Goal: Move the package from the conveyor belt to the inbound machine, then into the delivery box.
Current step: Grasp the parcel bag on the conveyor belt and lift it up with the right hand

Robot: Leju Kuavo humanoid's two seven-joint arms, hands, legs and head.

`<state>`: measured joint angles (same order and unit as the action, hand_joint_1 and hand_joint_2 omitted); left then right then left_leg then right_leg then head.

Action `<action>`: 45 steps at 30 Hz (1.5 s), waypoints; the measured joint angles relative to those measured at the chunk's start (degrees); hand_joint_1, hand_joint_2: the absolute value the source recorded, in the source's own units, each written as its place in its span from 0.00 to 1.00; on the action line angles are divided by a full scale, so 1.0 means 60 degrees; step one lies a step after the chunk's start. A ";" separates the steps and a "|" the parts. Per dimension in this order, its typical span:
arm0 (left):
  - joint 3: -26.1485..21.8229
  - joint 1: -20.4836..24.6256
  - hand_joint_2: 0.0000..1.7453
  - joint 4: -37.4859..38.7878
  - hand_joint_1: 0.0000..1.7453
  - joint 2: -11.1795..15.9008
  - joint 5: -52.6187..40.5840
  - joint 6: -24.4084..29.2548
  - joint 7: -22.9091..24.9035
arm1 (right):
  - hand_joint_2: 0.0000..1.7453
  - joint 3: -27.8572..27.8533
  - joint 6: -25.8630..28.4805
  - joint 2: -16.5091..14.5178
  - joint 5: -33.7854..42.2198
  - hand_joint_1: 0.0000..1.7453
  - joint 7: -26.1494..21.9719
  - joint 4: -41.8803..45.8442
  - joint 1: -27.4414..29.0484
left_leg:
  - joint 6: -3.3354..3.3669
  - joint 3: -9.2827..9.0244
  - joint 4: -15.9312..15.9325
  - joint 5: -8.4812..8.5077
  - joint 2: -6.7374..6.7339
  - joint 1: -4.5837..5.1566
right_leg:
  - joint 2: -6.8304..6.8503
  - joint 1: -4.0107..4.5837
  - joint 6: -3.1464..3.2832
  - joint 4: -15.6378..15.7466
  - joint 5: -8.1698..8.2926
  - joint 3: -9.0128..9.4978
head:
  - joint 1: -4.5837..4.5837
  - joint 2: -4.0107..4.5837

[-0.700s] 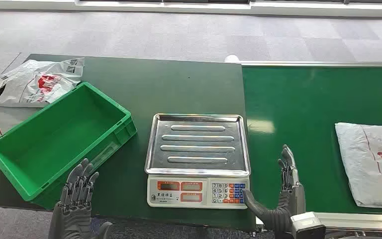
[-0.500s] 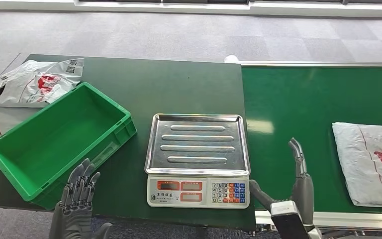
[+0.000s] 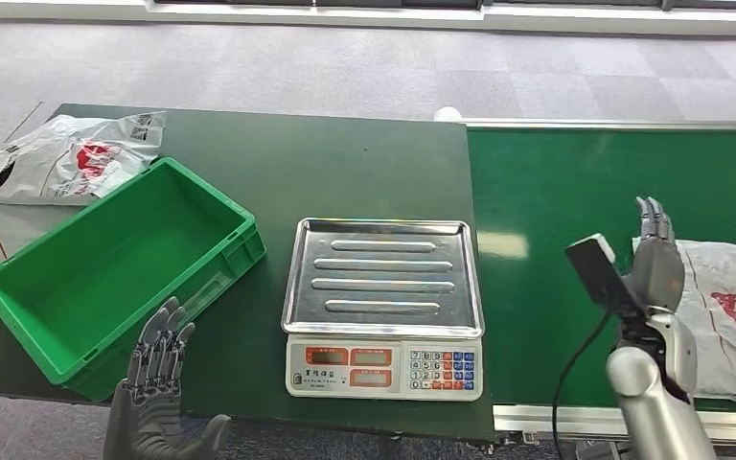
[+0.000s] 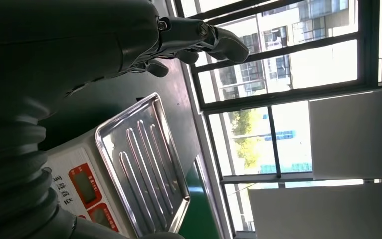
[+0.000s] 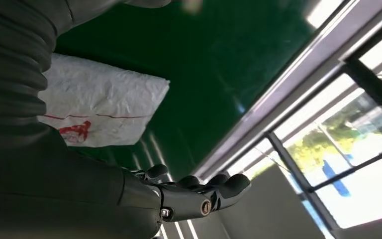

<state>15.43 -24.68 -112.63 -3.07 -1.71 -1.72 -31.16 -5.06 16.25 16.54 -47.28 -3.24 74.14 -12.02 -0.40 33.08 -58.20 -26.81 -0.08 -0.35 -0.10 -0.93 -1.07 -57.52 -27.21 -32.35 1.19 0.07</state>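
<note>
Package: the white plastic mailer bag (image 3: 728,311) with red print lies flat on the green conveyor belt (image 3: 556,206), well to the right of the scale, its right part cut off by the picture's edge.
Likely handling: it looks light, soft and floppy, a crinkled film bag with little inside; it probably sags and slides when lifted, and the film seems slippery. Nothing suggests it is fragile.
Where to take hold: judged from its flat lie, the edge nearest the scale is the easiest, with fingers slid under it and the thumb pressed on top; a pinch on loose film alone may slip.
Right hand: the right hand (image 3: 654,264) hangs above the belt at the package's scale-side edge, overlapping it in the head view; whether it touches cannot be told. Its fingers are stretched out and close together, holding nothing; the right wrist view shows them apart from the bag (image 5: 99,107).
Inbound machine: the scale (image 3: 383,307), with its bare steel tray and keypad, stands on the dark green table just left of the belt.
Delivery box: the green crate (image 3: 115,264) sits left of the scale, turned at an angle, nothing in it.
Left hand: the left hand (image 3: 158,383) hovers at the table's near edge, left of the scale, fingers spread, holding nothing.
Other bags: more printed mailer bags (image 3: 57,158) lie beyond the crate, far left of the scale.
</note>
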 joint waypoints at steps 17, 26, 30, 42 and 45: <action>-0.0790 -0.0314 1.00 -0.0205 0.00 -0.0322 0.0008 -0.1888 0.0356 | 1.00 -0.3190 -0.2035 0.1389 -0.0341 0.00 0.2033 -0.5931 -0.0885 | 0.0008 0.0061 -0.0002 0.0004 0.0130 0.0014 | 0.0125 -0.0010 -0.0012 0.0001 -0.0035 -0.0001 | -0.0003 0.0000; -0.1056 -0.0150 1.00 0.0159 0.00 -0.0406 -0.0024 -0.2012 -0.0032 | 1.00 -0.3357 -0.5214 0.2202 -0.1259 1.00 0.2590 -0.7917 -0.1111 | 0.0022 -0.0022 -0.0003 -0.0036 0.0119 -0.0018 | 0.0119 0.0023 -0.0021 0.0039 -0.0064 0.0093 | -0.0001 0.0000; -0.1060 -0.0191 1.00 0.0260 0.00 -0.0401 0.0016 -0.1746 -0.0120 | 1.00 -0.3103 -0.5414 0.2256 -0.1411 1.00 0.2702 -0.8134 -0.1322 | 0.0027 -0.0055 -0.0003 -0.0044 0.0120 -0.0043 | 0.0121 0.0046 -0.0022 0.0066 -0.0066 0.0153 | -0.0003 0.0000; -0.1237 -0.0503 1.00 -0.0067 0.00 -0.0450 0.0157 -0.1418 -0.0003 | 1.00 -0.2666 -0.3125 0.1675 -0.0051 1.00 0.1233 -0.8142 -0.2092 | 0.0012 0.0019 0.0000 -0.0056 0.0064 -0.0038 | 0.0064 0.0044 -0.0018 0.0066 -0.0038 0.0154 | -0.0002 0.0000; -0.1331 -0.0540 1.00 -0.0140 0.00 -0.0511 0.0139 -0.1465 -0.0032 | 1.00 -0.2660 -0.2550 0.1450 0.0848 1.00 0.0231 -0.7801 -0.2196 | 0.0015 0.0001 0.0000 -0.0034 0.0076 -0.0036 | 0.0078 0.0042 -0.0015 0.0055 -0.0031 0.0136 | -0.0003 0.0000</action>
<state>7.45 -27.93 -113.47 -6.14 -0.87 -10.51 -31.35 -21.02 0.96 25.24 -42.19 -1.86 27.34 -25.19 -0.31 33.08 -58.20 -27.01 0.37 -0.57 0.37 -0.68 -1.16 -57.19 -27.40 -31.53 1.17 0.07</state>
